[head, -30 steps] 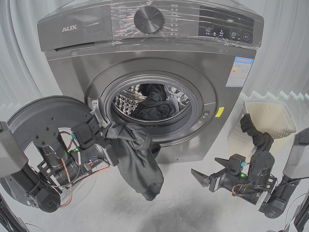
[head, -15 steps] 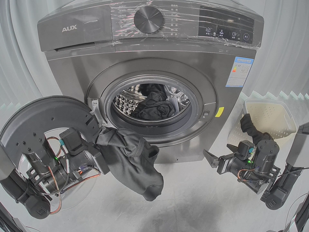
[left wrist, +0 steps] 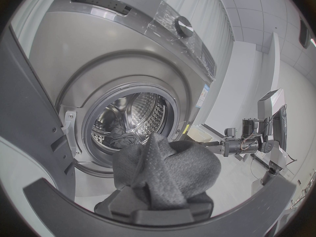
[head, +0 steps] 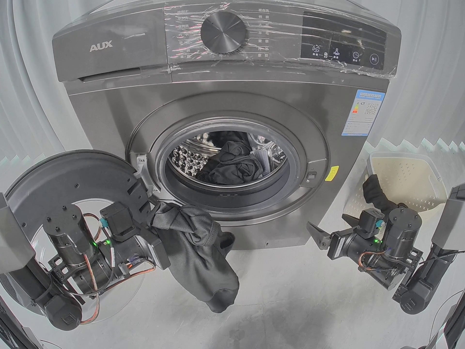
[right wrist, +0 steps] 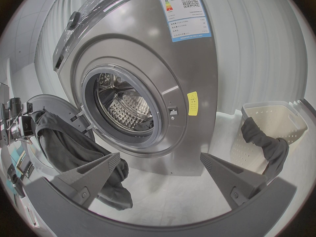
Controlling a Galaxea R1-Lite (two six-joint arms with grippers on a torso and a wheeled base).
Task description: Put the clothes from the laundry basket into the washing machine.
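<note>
Above grey floor, before white curtains, left claw pinches garment; right claw spread.

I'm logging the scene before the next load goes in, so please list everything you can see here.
washing machine: one, grey, centre, facing the robot.
door: one, grey, swung open on the robot's left.
drum clothes: dark heap, number unclear, inside the drum.
held garment: one, dark grey, hanging below the drum opening.
laundry basket: one, cream, on the floor on the robot's right of the machine.
basket garment: one, black, draped over the basket's near rim.
curtain: pale, behind the machine.
left end effector: shut on the held garment, beside the open door.
right end effector: open, empty, low in front of the basket.
</note>
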